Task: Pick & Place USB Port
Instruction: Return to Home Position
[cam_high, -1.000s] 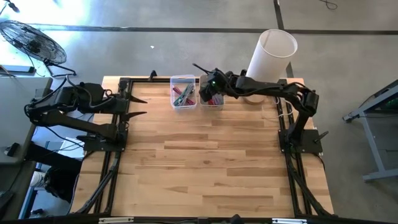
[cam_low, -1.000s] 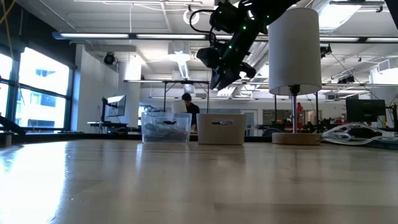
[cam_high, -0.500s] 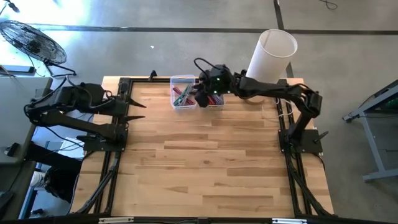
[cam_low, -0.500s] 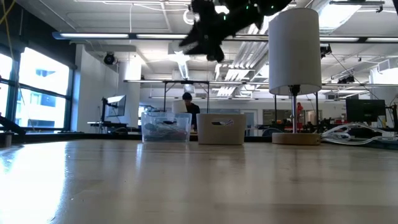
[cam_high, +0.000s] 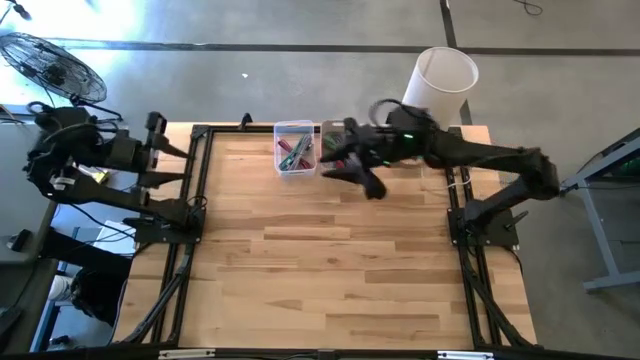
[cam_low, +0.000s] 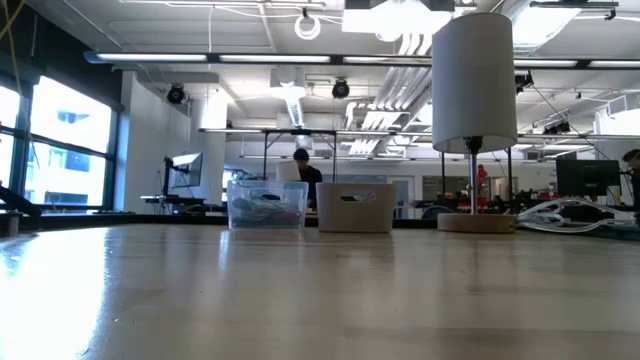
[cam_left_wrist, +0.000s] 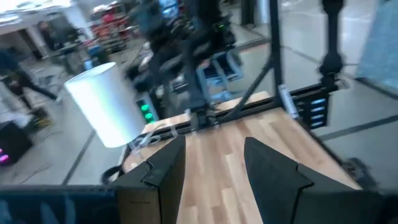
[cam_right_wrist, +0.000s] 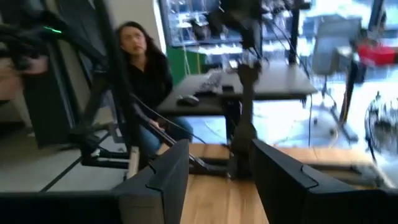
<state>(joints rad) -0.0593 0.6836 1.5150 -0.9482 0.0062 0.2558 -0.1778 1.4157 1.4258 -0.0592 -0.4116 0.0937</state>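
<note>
Two small bins stand at the table's far edge: a clear bin with red and green small parts, and a white bin partly under my right arm. No single USB part can be told apart. My right gripper hovers high just near-side of the bins, open and empty, facing level toward the table's left. My left gripper is raised over the left edge, open and empty. Neither gripper shows in the low view.
A lamp with a white shade stands at the far right corner on a round base. Black frame rails run along the table's sides. A person sits beyond the left side. Bare wood spans the middle and near side.
My right gripper has risen from above the white bin, leaving the low view through its top, and swung toward the near side, turning about. My left arm has pulled back toward the table's left edge and lifted. The bins have stayed put.
</note>
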